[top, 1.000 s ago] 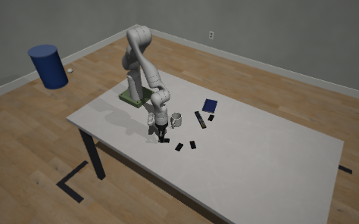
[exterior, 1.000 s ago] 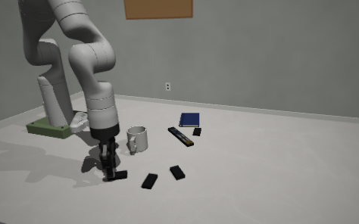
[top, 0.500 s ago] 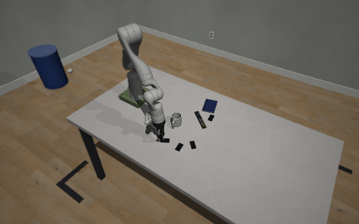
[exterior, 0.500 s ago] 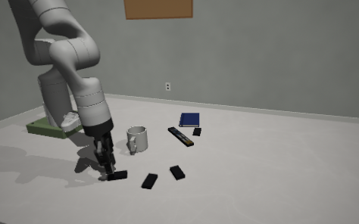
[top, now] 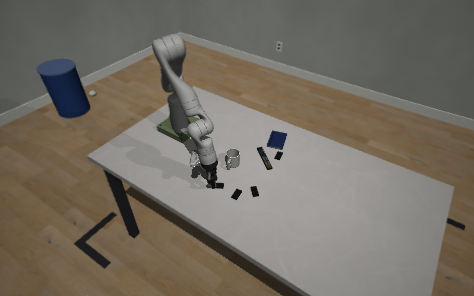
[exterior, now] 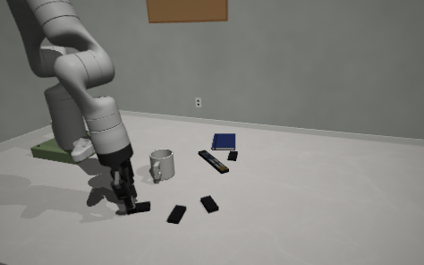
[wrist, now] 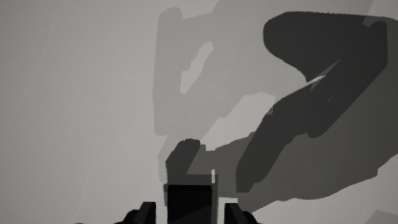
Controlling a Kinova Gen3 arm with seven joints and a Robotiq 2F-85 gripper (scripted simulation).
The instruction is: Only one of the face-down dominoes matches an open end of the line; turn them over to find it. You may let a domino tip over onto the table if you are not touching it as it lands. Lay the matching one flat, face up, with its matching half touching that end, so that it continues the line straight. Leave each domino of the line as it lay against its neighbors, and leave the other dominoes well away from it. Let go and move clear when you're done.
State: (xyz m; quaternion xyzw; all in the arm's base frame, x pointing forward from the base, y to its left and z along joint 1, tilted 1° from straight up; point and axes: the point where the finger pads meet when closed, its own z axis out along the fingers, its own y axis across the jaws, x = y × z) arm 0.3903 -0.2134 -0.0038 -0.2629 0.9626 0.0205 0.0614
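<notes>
The nearest domino [top: 219, 185] [exterior: 141, 207] [wrist: 190, 205] lies flat near the tabletop's near long edge, towards its left corner in the top view. Its long axis runs aslant to that edge. The claw [top: 213, 184] [exterior: 131, 208] [wrist: 190, 212] is right over one end of it, fingers partly apart, one beside each long side, and the wrist view shows a gap on either side, so nothing is clamped. The free end points away from the claw, towards the second domino [top: 236, 194] [exterior: 176, 214].

Beyond that is the third domino [top: 254, 191] [exterior: 209, 204], a little farther in from the near edge. The mug [top: 233, 158] [exterior: 162, 165] stands inward of the claw, towards the far long edge. Farther across, nearer that far edge, is a long dark strip [top: 264, 158] [exterior: 213, 161], probably the line, with the fourth domino [top: 278, 155] [exterior: 233, 156] beside it and the book [top: 277, 140] [exterior: 224, 141] behind.

The strip's axis is turned well away from the nearest domino's, so a match would need turning as well as carrying. First it likely needs gripping across its narrow width, lifting and tipping over; its face is unread.
</notes>
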